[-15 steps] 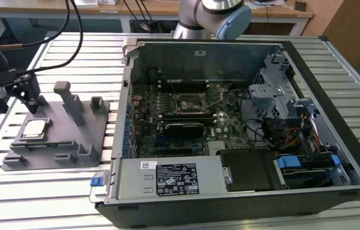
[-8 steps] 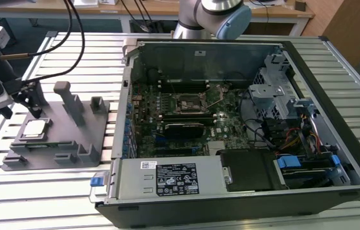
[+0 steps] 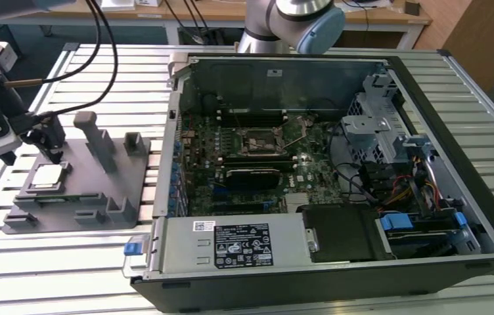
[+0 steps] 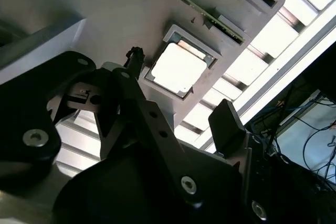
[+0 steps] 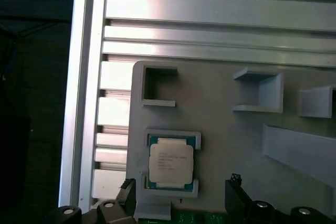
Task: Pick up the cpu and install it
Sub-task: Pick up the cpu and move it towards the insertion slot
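The cpu (image 3: 48,176), a small square chip with a pale silver top, lies flat in a recess of the grey tray (image 3: 98,197) at the exterior view's left. My gripper (image 3: 55,157) hangs just above it, open and holding nothing. In the first wrist view the cpu (image 5: 169,162) lies between my two dark fingertips (image 5: 233,181), apart from both. In the second wrist view the cpu (image 4: 178,69) shows pale in its recess, with my gripper (image 4: 179,83) open over it. The black-framed socket (image 3: 263,141) sits in the middle of the motherboard.
The open computer case (image 3: 335,262) stands right of the tray on a slatted metal table (image 3: 45,262). Upright posts (image 3: 96,141) rise from the tray beside my gripper. Cables (image 3: 102,39) run to the arm from above. Drive cages and wiring fill the case's right side.
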Controlling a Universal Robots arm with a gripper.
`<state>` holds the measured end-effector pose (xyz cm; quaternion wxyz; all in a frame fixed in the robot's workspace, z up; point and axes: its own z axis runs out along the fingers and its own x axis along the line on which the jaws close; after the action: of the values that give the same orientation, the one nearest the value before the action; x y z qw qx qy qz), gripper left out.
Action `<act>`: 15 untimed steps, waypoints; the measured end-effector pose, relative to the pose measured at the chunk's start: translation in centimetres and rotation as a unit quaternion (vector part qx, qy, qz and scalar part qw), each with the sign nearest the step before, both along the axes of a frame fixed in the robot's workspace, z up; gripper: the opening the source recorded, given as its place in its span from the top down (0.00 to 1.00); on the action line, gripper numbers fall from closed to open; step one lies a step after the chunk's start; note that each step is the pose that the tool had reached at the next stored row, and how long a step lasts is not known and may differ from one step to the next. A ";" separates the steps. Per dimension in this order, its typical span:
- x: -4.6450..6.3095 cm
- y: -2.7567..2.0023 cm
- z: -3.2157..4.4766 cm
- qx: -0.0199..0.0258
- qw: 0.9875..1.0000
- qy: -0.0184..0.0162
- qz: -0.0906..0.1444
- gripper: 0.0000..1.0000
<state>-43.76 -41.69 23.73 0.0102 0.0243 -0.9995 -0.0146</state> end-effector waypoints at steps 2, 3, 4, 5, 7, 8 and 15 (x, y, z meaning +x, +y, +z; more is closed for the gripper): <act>0.0 0.00 -0.34 0.000 1.000 0.000 0.000 0.22; 0.0 0.00 -0.52 0.000 1.000 0.000 0.000 0.22; 0.0 0.01 -0.72 0.000 1.000 0.000 0.000 0.22; 0.0 0.01 -0.89 0.000 1.000 0.000 -0.001 0.22; 0.0 0.03 -1.26 0.000 1.000 0.000 -0.001 0.22; 0.0 0.05 -1.44 0.000 1.000 0.000 -0.002 0.22; -0.3 0.19 -2.85 0.000 1.000 0.000 -0.002 0.22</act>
<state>-44.06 -41.50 20.88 0.0100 0.0219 -0.9996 -0.0147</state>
